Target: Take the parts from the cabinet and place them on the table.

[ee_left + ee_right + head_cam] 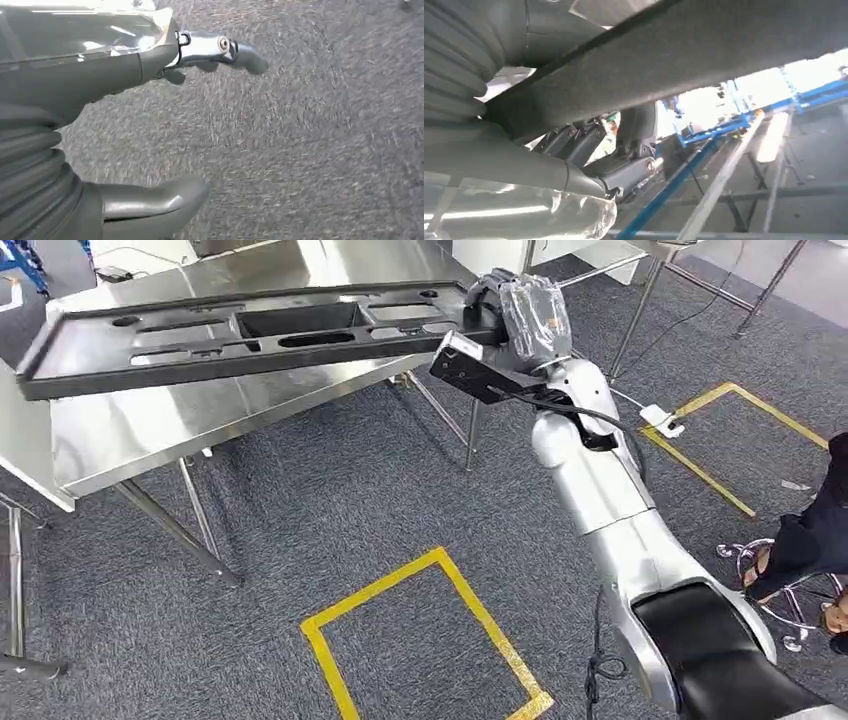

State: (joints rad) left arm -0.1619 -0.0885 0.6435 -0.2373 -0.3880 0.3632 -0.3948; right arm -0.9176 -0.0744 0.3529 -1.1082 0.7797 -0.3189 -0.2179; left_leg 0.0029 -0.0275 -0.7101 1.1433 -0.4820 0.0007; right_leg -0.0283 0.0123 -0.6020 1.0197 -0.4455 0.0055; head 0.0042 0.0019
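On the head view I see my right hand (520, 315) gripping the near right end of a long black part (240, 335), a flat moulded panel with a rectangular recess in its middle and several slots along it. The part reaches leftward from the hand over the steel table (150, 430); its far end looks to be above the table's left side, but I cannot tell whether the part rests on the surface or hangs just above it. My silver right arm (600, 490) rises from the lower right. On the grey carpet below are yellow tape squares (430, 640), and a person (810, 540) sits on a stool at the right edge.

On the left wrist view my left hand (150, 125) hangs over the carpet (300, 150), thumb (155, 202) and a finger (220, 47) spread well apart with nothing between them.

On the right wrist view the part's dark, rough underside (684, 55) crosses the picture, and my right hand's dark fingers (624, 165) curl up against it from beneath. Beyond them I make out blue framing (734, 122) and metal table legs (724, 185).
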